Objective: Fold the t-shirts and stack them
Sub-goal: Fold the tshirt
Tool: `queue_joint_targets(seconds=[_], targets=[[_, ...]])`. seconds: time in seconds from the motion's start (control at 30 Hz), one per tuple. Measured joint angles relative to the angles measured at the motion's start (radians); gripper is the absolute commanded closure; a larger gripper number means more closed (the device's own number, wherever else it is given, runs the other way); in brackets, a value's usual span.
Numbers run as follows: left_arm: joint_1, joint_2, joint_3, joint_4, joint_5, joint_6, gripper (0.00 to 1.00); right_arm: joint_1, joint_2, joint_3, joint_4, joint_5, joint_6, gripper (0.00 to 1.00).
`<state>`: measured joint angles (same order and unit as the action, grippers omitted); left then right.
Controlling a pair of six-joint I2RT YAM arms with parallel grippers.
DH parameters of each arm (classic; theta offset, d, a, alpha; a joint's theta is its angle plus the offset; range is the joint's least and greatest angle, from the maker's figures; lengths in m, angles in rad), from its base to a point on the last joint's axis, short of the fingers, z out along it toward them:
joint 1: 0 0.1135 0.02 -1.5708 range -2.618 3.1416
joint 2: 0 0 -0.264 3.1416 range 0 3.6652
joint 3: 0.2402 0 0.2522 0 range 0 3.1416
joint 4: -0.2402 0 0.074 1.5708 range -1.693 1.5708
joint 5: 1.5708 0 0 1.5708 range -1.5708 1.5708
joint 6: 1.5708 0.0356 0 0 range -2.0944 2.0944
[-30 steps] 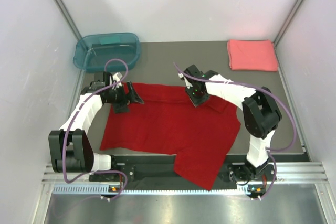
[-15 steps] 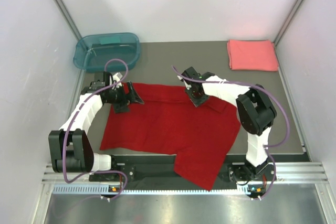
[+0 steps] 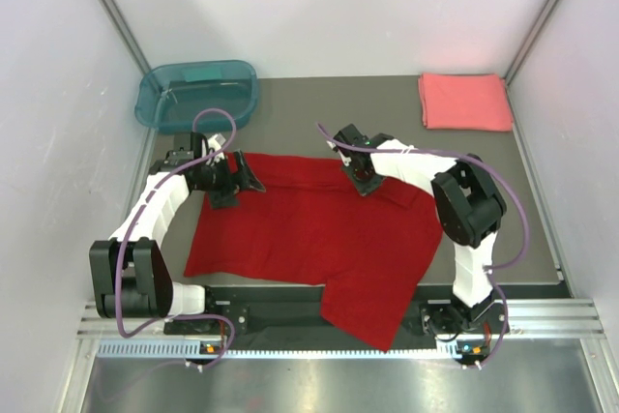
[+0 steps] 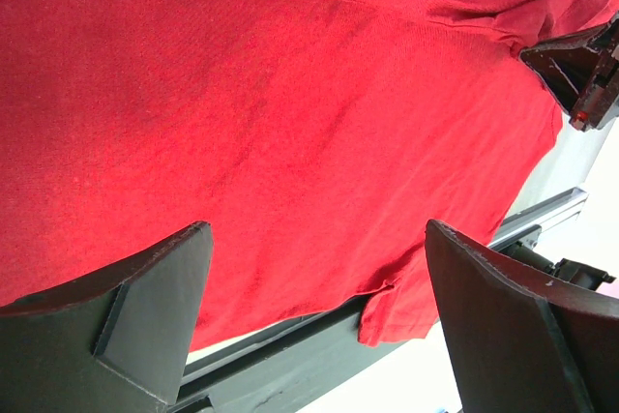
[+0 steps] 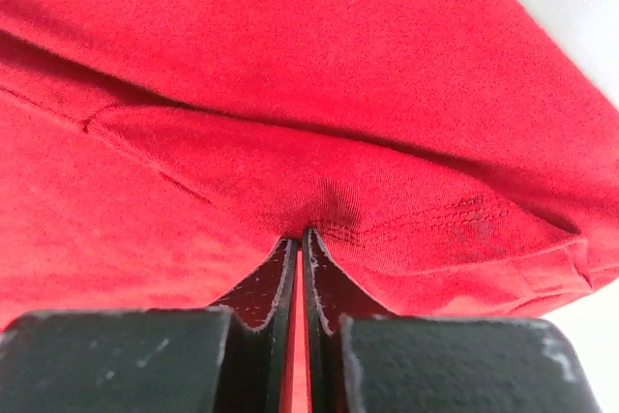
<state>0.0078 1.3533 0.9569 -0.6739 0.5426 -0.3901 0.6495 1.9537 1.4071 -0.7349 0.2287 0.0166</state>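
The deep red t-shirt (image 3: 309,229) lies spread flat across the table, one corner hanging over the near edge. My right gripper (image 3: 362,179) presses down on its far edge, jaws shut and pinching a fold of red cloth (image 5: 338,200) at the tips (image 5: 302,235). My left gripper (image 3: 238,181) hovers over the shirt's far left corner, its fingers (image 4: 145,307) wide apart with only the red fabric (image 4: 290,94) beneath them. The coral-pink t-shirt (image 3: 464,101) sits as a neat folded rectangle at the far right corner.
A teal translucent tub (image 3: 196,94) stands at the far left corner. White walls close in the table on three sides. The right gripper's dark body (image 4: 580,74) shows at the edge of the left wrist view. A metal rail (image 3: 338,331) runs along the near edge.
My right gripper has closed fully on the red cloth and its wrist has shifted slightly left. The left arm has not moved.
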Motion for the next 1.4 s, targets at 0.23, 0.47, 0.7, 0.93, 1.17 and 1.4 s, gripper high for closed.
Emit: queue_joint_targets(seconds=[0.23, 0.47, 0.7, 0.93, 1.17, 1.4], targets=[[0.000, 0.000, 0.000, 0.000, 0.000, 0.000, 0.05, 0.000, -0.013, 0.029, -0.056, -0.070, 0.022, 1.00], [0.003, 0.000, -0.009, 0.001, 0.012, 0.000, 0.05, 0.000, -0.061, 0.031, -0.120, -0.172, 0.074, 1.00], [0.004, 0.000, -0.017, 0.002, 0.019, 0.000, 0.05, 0.000, -0.087, 0.035, -0.164, -0.321, 0.148, 1.00], [0.004, 0.005, -0.017, 0.008, 0.027, 0.000, 0.05, 0.000, -0.087, 0.035, -0.183, -0.430, 0.219, 1.00], [0.004, 0.014, -0.024, 0.008, 0.030, 0.000, 0.05, 0.000, -0.087, 0.035, -0.203, -0.497, 0.261, 1.00], [0.004, 0.031, -0.025, 0.008, 0.044, 0.000, 0.05, 0.000, -0.083, 0.035, -0.215, -0.556, 0.266, 0.89]])
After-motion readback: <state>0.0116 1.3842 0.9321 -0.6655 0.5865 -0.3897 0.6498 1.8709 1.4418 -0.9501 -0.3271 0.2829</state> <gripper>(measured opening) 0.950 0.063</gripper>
